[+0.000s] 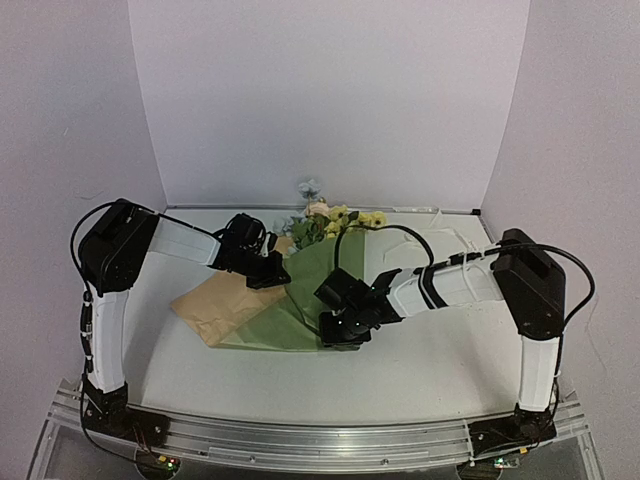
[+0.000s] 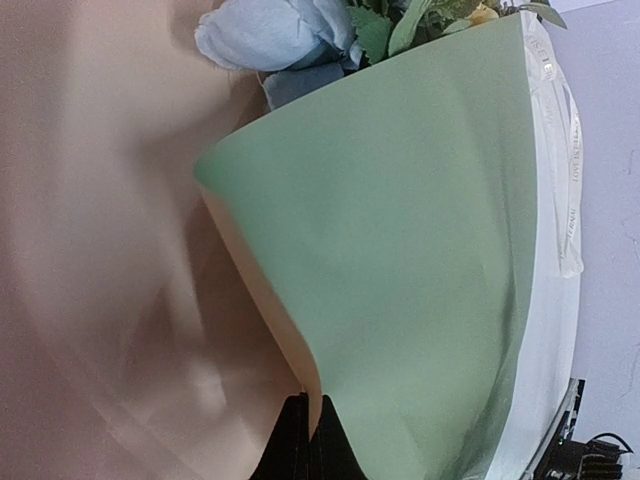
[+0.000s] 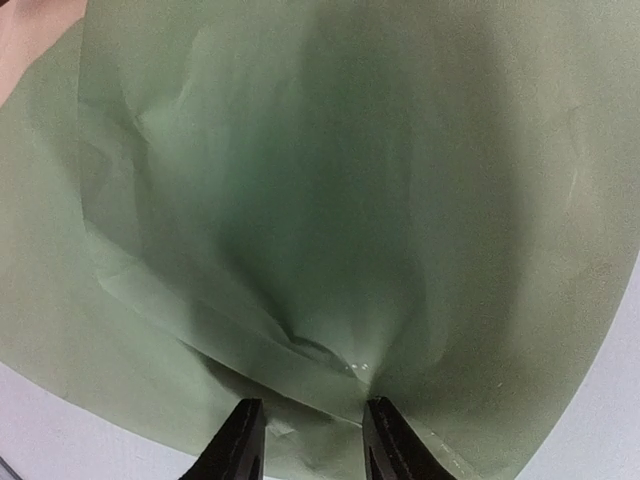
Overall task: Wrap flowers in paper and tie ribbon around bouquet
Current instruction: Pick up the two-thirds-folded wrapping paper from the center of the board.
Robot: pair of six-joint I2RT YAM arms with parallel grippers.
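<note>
The olive-green paper point(image 1: 300, 300) lies mid-table with one side lifted and folded over, showing its tan underside point(image 1: 215, 305). The flowers point(image 1: 338, 218) stick out at its far end: yellow blooms, a pinkish one and a grey-blue one point(image 2: 275, 35). My left gripper point(image 2: 314, 428) is shut on the paper's raised edge point(image 2: 400, 250), green face on the right and tan face on the left. My right gripper point(image 3: 312, 440) is open at the paper's near end, its fingers straddling a creased fold point(image 3: 320, 355). The cream ribbon point(image 2: 572, 180) with faint lettering lies along the paper's far side.
White walls close the table point(image 1: 430, 350) at the back and both sides. The right arm's black cable point(image 1: 385, 232) loops above the paper near the blooms. A metal rail point(image 1: 320, 440) runs along the near edge between the arm bases.
</note>
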